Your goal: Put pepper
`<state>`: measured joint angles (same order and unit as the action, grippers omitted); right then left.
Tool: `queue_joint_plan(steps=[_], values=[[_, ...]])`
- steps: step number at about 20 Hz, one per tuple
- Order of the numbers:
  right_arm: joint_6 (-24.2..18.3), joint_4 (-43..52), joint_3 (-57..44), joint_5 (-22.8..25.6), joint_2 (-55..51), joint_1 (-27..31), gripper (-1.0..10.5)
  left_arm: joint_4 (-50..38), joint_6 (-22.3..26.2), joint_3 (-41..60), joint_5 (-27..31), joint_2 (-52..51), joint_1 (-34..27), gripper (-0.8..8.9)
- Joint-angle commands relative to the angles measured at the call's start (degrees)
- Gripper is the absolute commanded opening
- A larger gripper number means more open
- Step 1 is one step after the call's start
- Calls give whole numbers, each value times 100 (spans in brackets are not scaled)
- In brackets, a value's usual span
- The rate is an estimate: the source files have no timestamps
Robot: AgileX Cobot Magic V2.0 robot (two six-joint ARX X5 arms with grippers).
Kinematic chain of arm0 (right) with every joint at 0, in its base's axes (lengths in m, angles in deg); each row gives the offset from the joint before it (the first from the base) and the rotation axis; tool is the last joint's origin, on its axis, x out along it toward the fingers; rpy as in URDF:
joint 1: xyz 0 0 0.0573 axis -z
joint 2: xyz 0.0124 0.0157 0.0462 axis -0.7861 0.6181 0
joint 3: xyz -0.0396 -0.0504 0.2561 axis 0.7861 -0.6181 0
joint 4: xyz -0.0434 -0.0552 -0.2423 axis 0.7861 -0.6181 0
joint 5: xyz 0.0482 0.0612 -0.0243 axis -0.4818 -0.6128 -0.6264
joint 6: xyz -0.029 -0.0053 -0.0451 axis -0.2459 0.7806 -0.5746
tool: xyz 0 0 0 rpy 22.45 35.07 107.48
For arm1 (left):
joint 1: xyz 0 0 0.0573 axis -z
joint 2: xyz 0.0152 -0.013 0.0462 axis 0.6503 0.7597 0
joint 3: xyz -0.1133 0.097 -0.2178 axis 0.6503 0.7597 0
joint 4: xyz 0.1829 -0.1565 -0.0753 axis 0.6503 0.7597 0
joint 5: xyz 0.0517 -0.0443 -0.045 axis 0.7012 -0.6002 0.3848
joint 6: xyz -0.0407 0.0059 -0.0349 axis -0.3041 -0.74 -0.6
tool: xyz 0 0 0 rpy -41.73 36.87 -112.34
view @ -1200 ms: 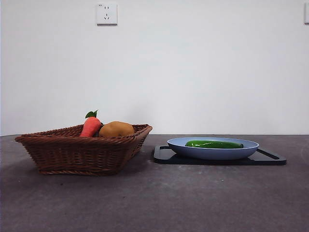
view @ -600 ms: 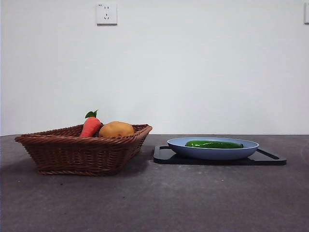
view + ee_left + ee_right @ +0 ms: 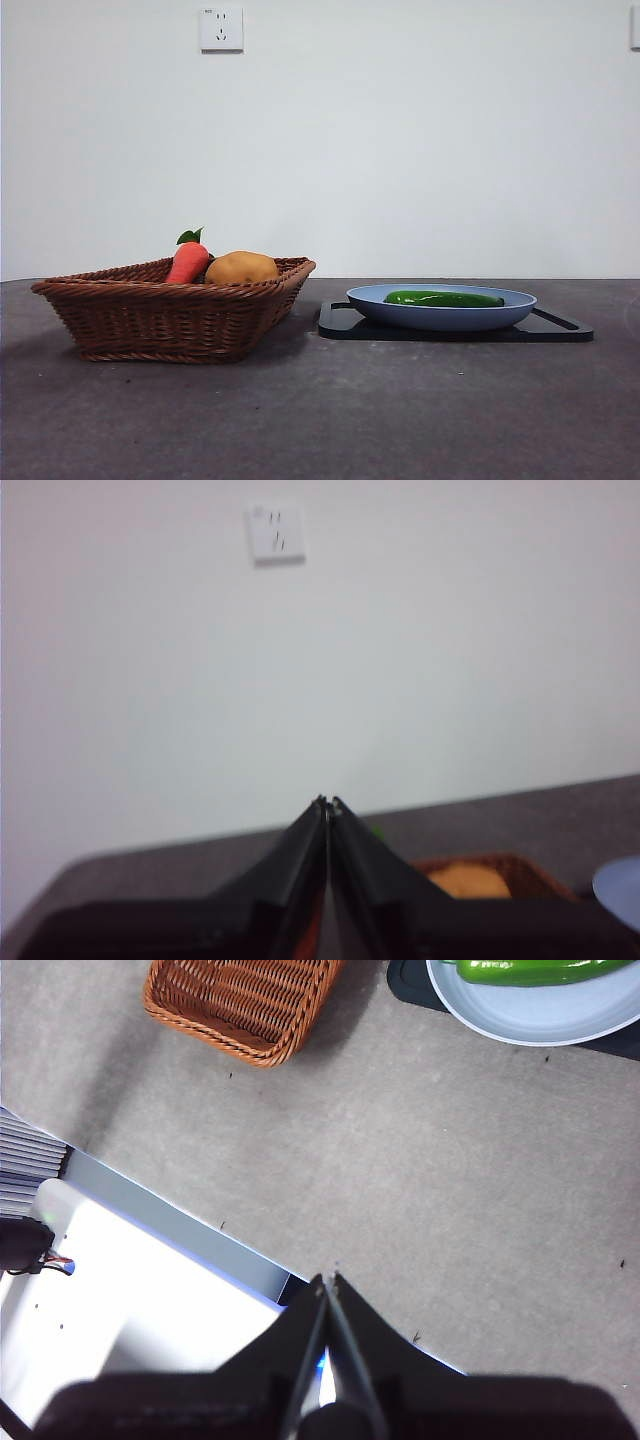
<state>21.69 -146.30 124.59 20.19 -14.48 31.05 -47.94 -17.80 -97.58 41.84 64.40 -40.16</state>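
The glossy dark green pepper (image 3: 444, 298) lies in the blue plate (image 3: 440, 314) on a black tray (image 3: 560, 328) at the right of the front view. Part of the pepper (image 3: 530, 971) and the plate (image 3: 545, 1015) also show in the right wrist view. My right gripper (image 3: 328, 1280) is shut and empty, high above the table's front edge, far from the plate. My left gripper (image 3: 328, 803) is shut and empty, raised and facing the wall, with the basket (image 3: 500, 872) beyond it. Neither arm shows in the front view.
A brown wicker basket (image 3: 170, 310) at the left holds a red-orange carrot (image 3: 187, 260) and a tan potato (image 3: 241, 267). The basket's corner (image 3: 240, 1005) shows in the right wrist view. A wall socket (image 3: 221, 28) is on the white wall behind.
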Motion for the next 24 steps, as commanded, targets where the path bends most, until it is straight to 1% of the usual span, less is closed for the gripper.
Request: queue_joint_plan(steps=[1,6,9,15,17,24], values=[[33,-15,109,11,33,-24,10,-63,-321,385,13,-249,-83,8],[33,-15,109,13,33,-24,10,24,-614,1005,13,-610,-166,8],[33,-15,109,13,33,-24,10,649,-623,1049,35,-734,-168,8],[33,-15,109,13,33,-24,10,1939,-623,1049,472,-752,-168,8],[33,-15,109,13,33,-24,10,2173,-601,1049,463,-752,-166,8],[33,-15,109,13,33,-24,10,2048,-605,1049,452,-737,-166,8]])
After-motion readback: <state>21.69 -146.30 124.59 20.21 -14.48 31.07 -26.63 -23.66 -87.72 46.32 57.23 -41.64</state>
